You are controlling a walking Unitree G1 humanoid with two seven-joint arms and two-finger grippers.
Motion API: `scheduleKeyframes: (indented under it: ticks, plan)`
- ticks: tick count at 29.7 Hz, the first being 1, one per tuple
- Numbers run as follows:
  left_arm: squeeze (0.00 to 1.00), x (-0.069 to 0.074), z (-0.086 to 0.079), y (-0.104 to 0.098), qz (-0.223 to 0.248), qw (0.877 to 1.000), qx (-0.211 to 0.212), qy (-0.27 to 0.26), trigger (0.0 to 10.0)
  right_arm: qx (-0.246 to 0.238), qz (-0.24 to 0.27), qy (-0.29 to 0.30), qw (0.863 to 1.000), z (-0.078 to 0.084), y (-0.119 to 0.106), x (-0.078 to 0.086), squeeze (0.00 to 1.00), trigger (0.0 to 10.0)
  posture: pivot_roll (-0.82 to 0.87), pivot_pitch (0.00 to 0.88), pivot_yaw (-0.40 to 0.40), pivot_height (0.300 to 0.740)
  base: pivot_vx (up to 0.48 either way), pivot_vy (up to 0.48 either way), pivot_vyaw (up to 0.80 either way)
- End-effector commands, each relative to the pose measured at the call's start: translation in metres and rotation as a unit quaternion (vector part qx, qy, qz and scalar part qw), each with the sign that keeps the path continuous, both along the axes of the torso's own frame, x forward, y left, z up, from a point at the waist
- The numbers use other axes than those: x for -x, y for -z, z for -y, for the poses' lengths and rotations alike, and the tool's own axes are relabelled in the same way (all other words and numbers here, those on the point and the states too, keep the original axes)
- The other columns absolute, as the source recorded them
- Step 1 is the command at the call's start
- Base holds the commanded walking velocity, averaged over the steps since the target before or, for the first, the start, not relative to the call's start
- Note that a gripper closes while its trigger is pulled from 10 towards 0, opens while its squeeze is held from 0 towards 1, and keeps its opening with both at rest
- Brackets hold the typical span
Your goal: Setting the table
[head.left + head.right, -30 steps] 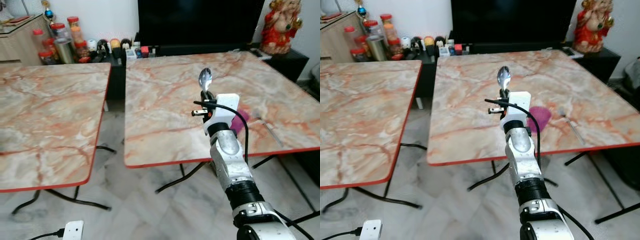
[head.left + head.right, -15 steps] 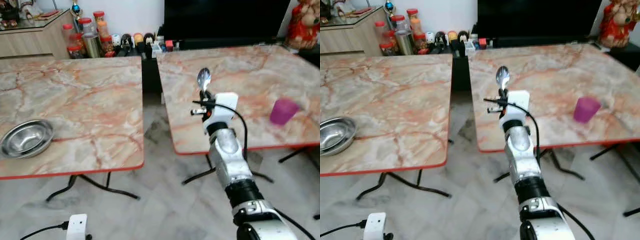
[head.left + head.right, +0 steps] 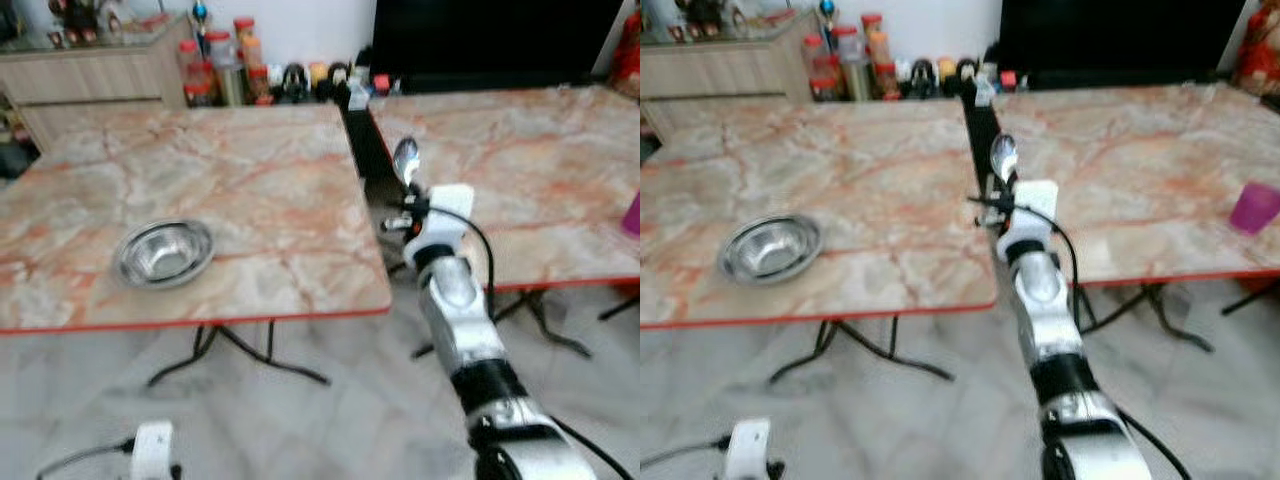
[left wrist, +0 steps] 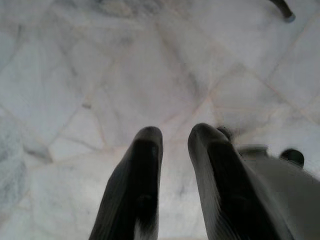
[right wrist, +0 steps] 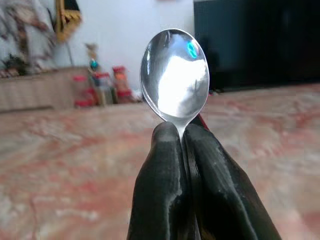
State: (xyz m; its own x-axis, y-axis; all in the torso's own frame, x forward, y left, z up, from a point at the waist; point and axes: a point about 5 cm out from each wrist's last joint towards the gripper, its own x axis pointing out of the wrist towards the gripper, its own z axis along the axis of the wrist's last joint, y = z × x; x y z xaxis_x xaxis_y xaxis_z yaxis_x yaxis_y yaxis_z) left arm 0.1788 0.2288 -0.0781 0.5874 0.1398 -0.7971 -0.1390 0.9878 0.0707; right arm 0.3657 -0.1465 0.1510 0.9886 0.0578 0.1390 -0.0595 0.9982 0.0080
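Observation:
My right gripper (image 3: 409, 188) is raised in front of me, shut on a silver spoon (image 3: 405, 160) whose bowl stands upright above the fingertips; the spoon (image 5: 175, 75) shows close up in the right wrist view. It hovers over the gap between two marble-patterned tables. A steel bowl (image 3: 165, 251) rests on the left table (image 3: 220, 180) near its front edge. A purple cup (image 3: 1253, 207) stands on the right table (image 3: 1140, 150) at the far right. My left gripper (image 4: 172, 137) hangs over the tiled floor with a narrow gap between its fingers.
Jars and small bottles (image 3: 225, 70) line the back wall beside a wooden cabinet (image 3: 90, 85) and a dark TV (image 3: 490, 40). Black table legs (image 3: 240, 350) stand on the tiled floor. The white block with a cable (image 3: 150, 445) at lower left is part of my left gripper.
The view has swung left: the left table and steel bowl have come further into view and the purple cup has slid to the right edge. The spoon stays gripped upright.

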Motion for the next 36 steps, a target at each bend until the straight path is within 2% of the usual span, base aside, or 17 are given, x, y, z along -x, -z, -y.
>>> scheduleKeyframes:
  ticks: [1, 15, 36]
  plan:
    - [0.0, -0.0015, -0.0063, -0.0022, 0.003, 1.0, -0.005, -0.008, 10.0, -0.007, 0.012, -0.008, 1.0, -0.0066, -0.0078, -0.0022, 0.0, 10.0, 0.02, 0.0, 0.0, 0.74, 0.0, 0.48, 0.0]
    - [0.0, -0.0007, -0.0079, -0.0023, 0.002, 1.0, -0.004, -0.01, 10.0, -0.007, 0.005, -0.007, 1.0, -0.0058, -0.0037, -0.0008, 0.0, 10.0, 0.02, 0.0, 0.0, 0.74, 0.0, 0.378, 0.0]
    - [0.0, -0.0002, -0.0062, -0.0018, 0.005, 1.0, -0.001, -0.002, 10.0, -0.01, -0.007, -0.007, 1.0, -0.0072, 0.0019, -0.0003, 0.0, 10.0, 0.03, 0.0, 0.001, 0.74, 0.0, 0.0, 0.0]
